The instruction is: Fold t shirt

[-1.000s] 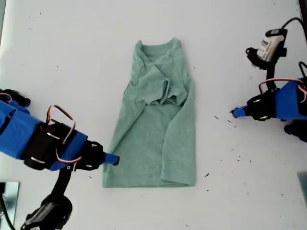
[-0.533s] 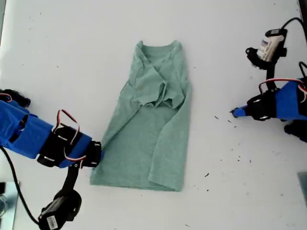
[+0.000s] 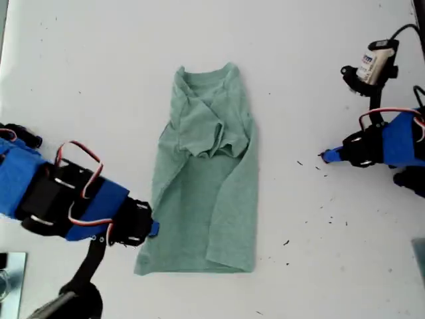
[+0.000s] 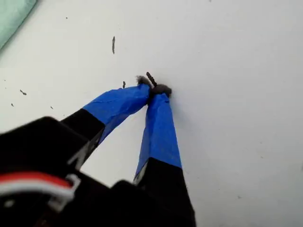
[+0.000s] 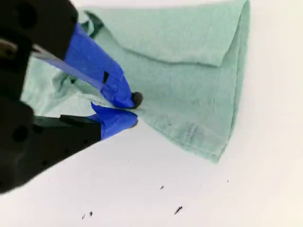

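My second gripper (image 3: pixel 154 229) sits at the exterior view's lower left, blue-taped tips against the side edge of the t shirt (image 3: pixel 207 173) close to the hem. In the second wrist view the gripper (image 5: pixel 134 109) shows both taped fingers (image 5: pixel 97 64) pinched onto that cloth edge, jaws clamped on the t shirt (image 5: pixel 189 85) with fabric between the tips. Black servo body and red, white and black wires trail behind it toward the exterior view's left edge.

T shirt lies on the white table (image 3: pixel 99 80), near the middle of the exterior view, neck away from the camera, hem toward it. Both sides are folded inward over the body, so it makes a long narrow shape; sleeves bunch in wrinkled folds across the chest. The hem corner opposite my second gripper lies flat, a folded flap running along that side.

Small dark specks (image 3: pixel 287 242) dot the table toward the exterior view's right of the cloth.

My first gripper (image 3: pixel 323 157) is at the exterior view's right, well apart from the t shirt, tip pointing toward it. In the first wrist view the gripper (image 4: pixel 155 89) has its blue fingertips pressed together, jaws closed on nothing but a bit of dark fluff at the tip, over bare table (image 4: pixel 236 71). A corner of the t shirt (image 4: pixel 12 16) shows far off.
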Robot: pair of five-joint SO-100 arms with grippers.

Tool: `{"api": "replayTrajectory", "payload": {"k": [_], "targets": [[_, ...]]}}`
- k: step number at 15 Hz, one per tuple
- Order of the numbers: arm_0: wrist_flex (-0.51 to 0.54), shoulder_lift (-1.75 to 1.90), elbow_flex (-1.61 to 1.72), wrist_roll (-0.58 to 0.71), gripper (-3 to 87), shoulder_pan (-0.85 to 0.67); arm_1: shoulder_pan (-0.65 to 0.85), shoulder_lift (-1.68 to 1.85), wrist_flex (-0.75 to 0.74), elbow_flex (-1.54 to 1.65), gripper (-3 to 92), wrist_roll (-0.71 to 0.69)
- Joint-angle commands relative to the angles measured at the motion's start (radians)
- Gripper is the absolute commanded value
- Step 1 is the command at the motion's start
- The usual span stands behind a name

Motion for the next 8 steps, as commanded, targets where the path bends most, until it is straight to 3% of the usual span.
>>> {"api": "replayTrajectory", "payload": {"k": [1, 4, 6, 8], "targets": [[-0.046, -0.224, -0.336, 0.098, -0.2, -0.063, -0.006, 0.014, 0.009, 0.032, 2.2, -0.005], [-0.25, -0.468, -0.471, 0.204, -0.2, -0.14, -0.009, 0.015, 0.011, 0.034, 2.2, -0.002], [-0.321, -0.551, -0.474, 0.244, -0.2, -0.166, -0.009, 0.017, 0.011, 0.034, 2.2, 0.0], [-0.339, -0.6, -0.479, 0.288, 21.9, -0.175, -0.009, 0.018, 0.012, 0.034, 2.2, 0.0]]}}
